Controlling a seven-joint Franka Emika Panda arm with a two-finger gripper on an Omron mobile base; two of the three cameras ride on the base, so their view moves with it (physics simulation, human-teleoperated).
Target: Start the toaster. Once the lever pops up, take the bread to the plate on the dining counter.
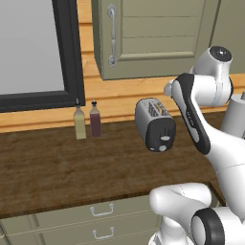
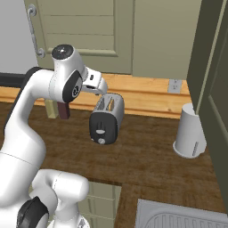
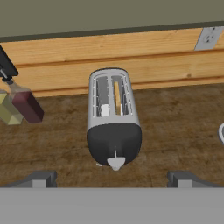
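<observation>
The silver-grey toaster (image 3: 113,114) (image 1: 154,123) (image 2: 107,116) stands on the dark wood counter near the back wall, its black end face turned toward me. A tan bread (image 3: 117,97) slice sits edge-up in one slot. The whitish lever (image 3: 116,163) (image 2: 101,132) (image 1: 165,138) sticks out of the end face. My gripper (image 3: 113,180) hovers above the toaster's near end, open, its fingertips (image 3: 40,179) wide apart with nothing between them. In the right base view the hand (image 2: 95,83) hangs just over the toaster's back. The plate and the dining counter are out of view.
Two bottles, one yellowish (image 1: 80,123) and one dark red (image 1: 95,120), stand left of the toaster. To its right is a white canister (image 2: 190,131). Wall cabinets (image 1: 153,33) hang above, a sink (image 2: 178,218) lies front right, and a wall outlet (image 3: 204,38) is behind.
</observation>
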